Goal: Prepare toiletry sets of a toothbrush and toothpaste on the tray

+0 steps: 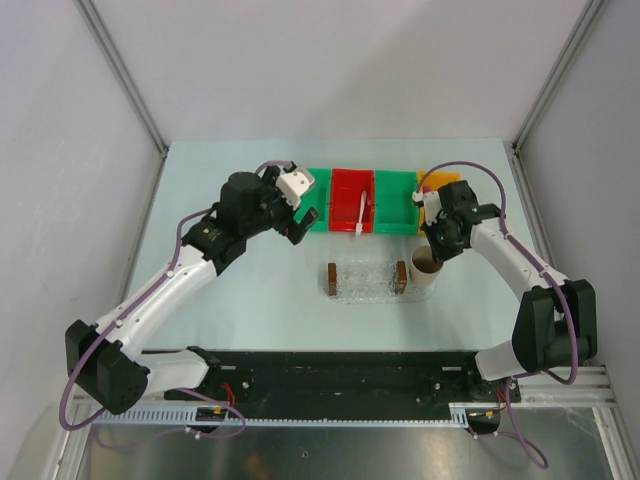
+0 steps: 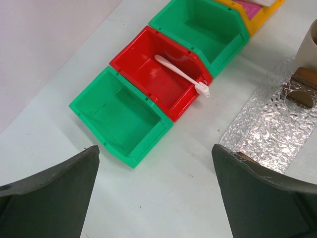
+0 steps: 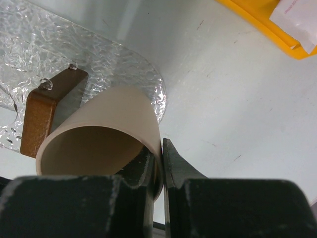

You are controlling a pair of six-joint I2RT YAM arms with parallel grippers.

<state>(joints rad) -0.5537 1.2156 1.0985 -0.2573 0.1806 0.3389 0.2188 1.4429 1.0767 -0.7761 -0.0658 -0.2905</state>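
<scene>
The white toothbrush [image 1: 358, 214] lies slanted in the red bin [image 1: 352, 196], its head over the front rim; it also shows in the left wrist view [image 2: 181, 75]. A magenta bit of the toothpaste [image 2: 250, 8] shows in the yellow bin [image 2: 262, 15]. The clear bumpy tray [image 1: 364, 279] with brown end handles holds only the beige cup. My left gripper [image 1: 306, 216] is open and empty, above the table in front of the left green bin [image 2: 121, 114]. My right gripper [image 3: 162, 147] is shut on the rim of the beige cup [image 3: 104, 129] at the tray's right end.
A second green bin [image 1: 395, 195] stands between the red and yellow bins, all in a row behind the tray. The cup [image 1: 427, 268] stands on the tray's right end [image 3: 148, 79]. Grey walls close in left, right and back.
</scene>
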